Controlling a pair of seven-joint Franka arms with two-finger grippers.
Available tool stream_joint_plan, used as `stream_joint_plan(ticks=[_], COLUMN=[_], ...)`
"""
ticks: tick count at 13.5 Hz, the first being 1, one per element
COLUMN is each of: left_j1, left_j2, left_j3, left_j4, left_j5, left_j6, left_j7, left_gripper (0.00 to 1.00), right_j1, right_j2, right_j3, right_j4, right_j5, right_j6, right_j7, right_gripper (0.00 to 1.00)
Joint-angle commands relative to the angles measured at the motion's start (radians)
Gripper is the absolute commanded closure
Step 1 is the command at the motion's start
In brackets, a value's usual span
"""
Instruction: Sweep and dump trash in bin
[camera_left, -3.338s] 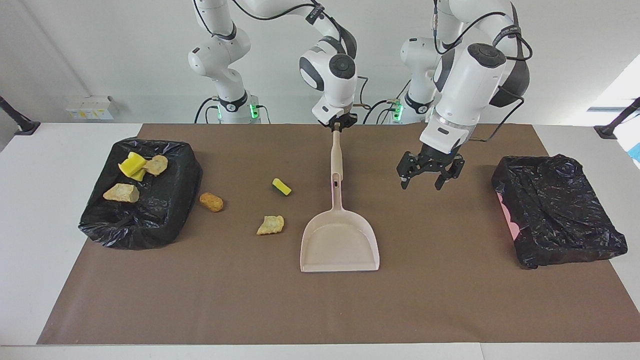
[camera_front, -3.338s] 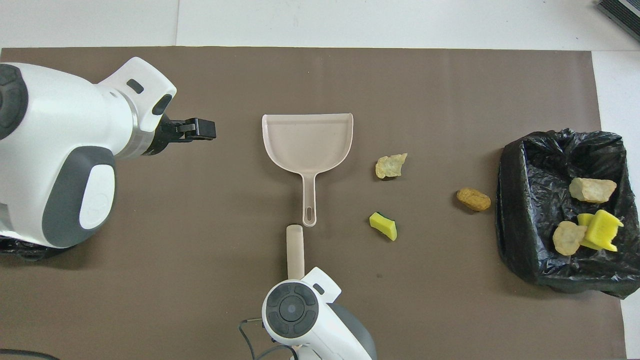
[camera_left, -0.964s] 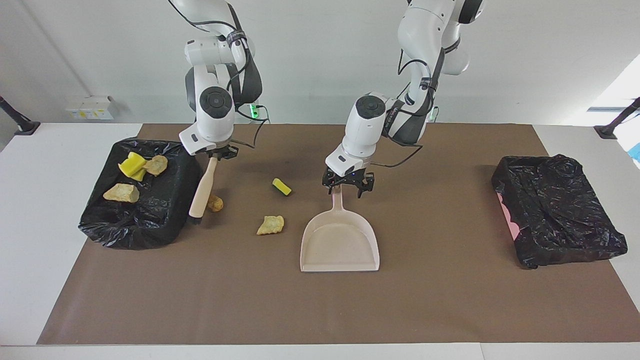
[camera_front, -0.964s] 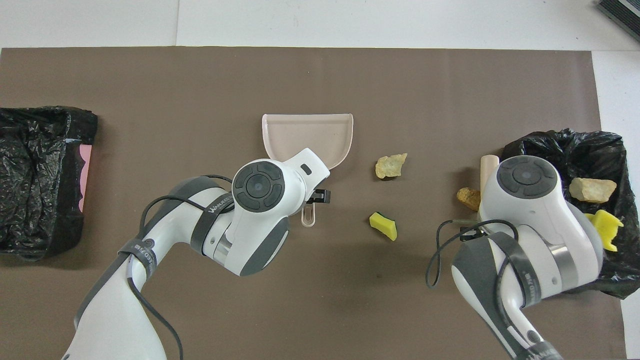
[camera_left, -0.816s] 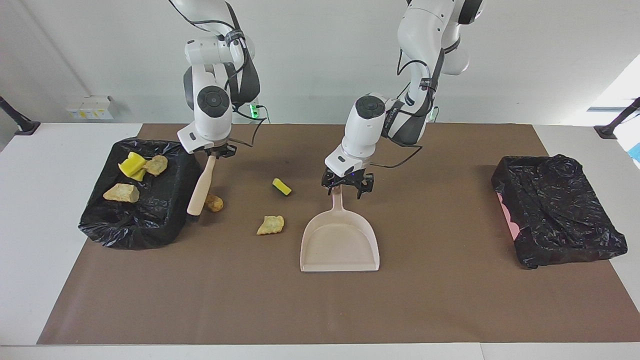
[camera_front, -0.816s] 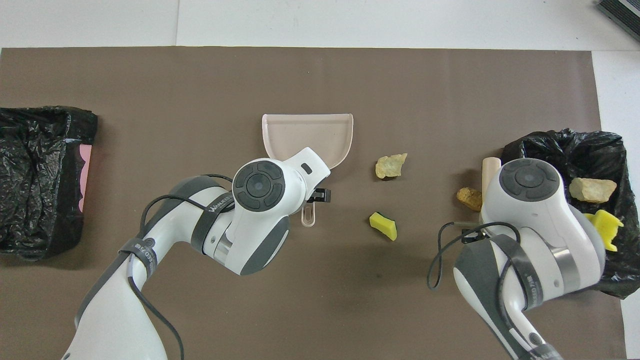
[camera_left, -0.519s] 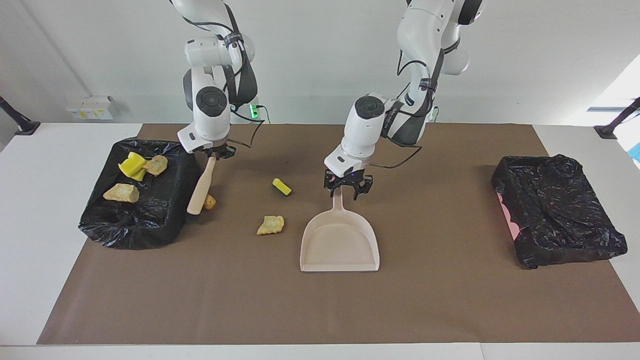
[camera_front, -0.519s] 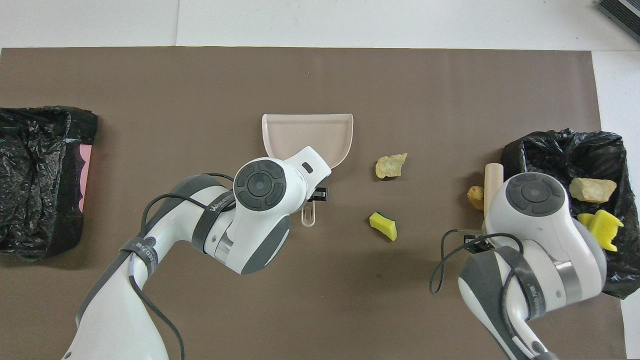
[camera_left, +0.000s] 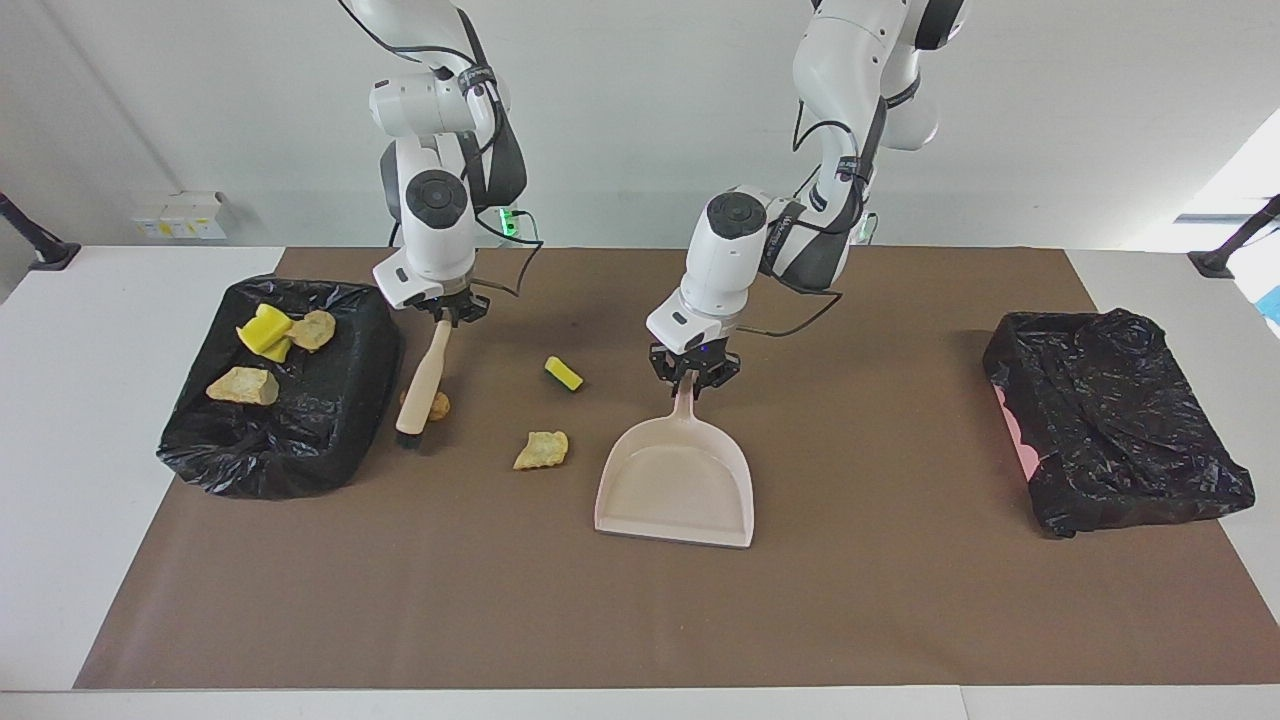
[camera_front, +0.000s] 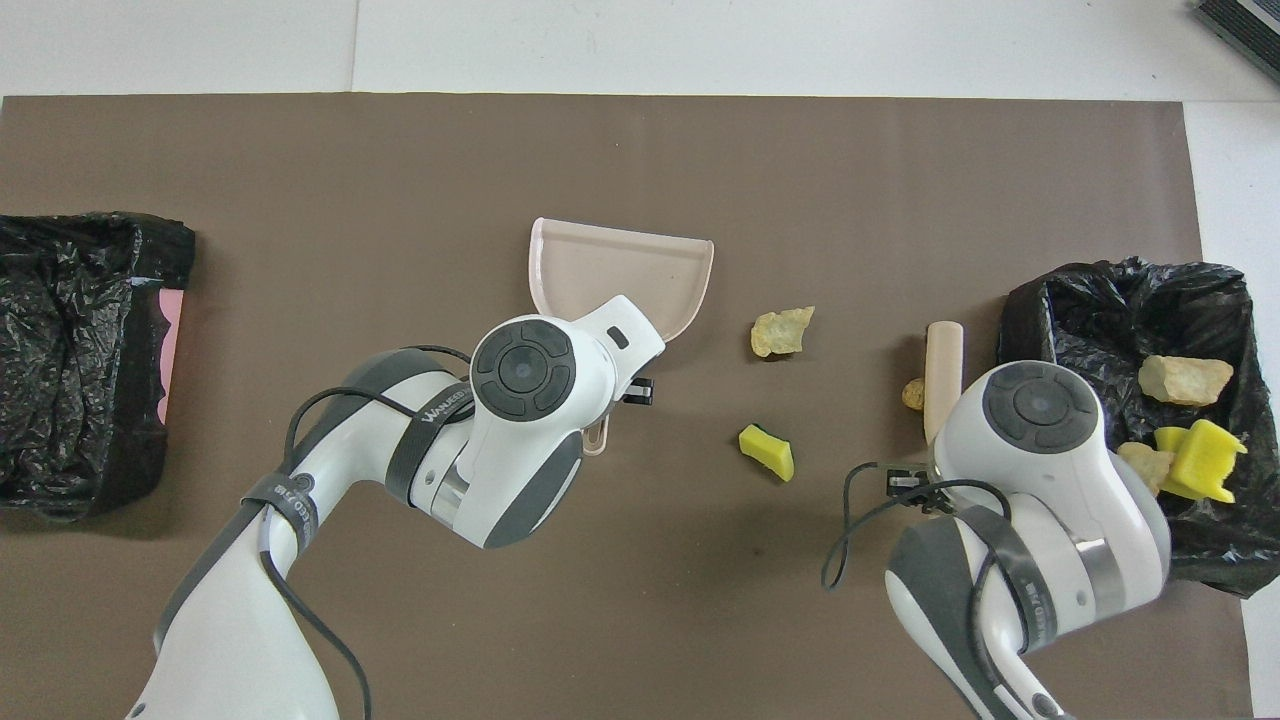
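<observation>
Facing view: left fingers clamped dustpan handle; right fingers gripped brush, bristles below them touching bread-like lump. Sponge block, rock-like lump lay between both fingers. Risk: steep brush skipping over lump.

Two trash pieces lie between dustpan and brush (apparently touching a third piece).
</observation>
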Motion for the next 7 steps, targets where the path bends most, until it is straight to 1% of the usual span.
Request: stream_joint_plan(ticks=[1, 5, 7], left_j1=[0.014, 0.126, 0.195], left_j2=[-0.023, -0.141, -0.208], left_j3=[0.017, 0.017, 0.017], left_j4=[0.016, 0.013, 0.005], left_j5=[0.016, 0.022, 0.022], left_j6=[-0.065, -0.250, -0.336], left_j7=[0.160, 0.530, 0.723], left_gripper=[1.00, 1.00, 1.00], right_j1=[0.042, 0.082, 0.083], right_j2=[0.052, 0.132, 0.132], right_j3=[0.007, 0.008, 0.007], right_j4=[0.094, 0.278, 0.289], right_j5=[0.052, 0.034, 0.011], right_j6=[-0.030, -0.195, -0.210], right_j7=[0.004, 0.016, 0.006], right_gripper=[1.00, 1.00, 1.00])
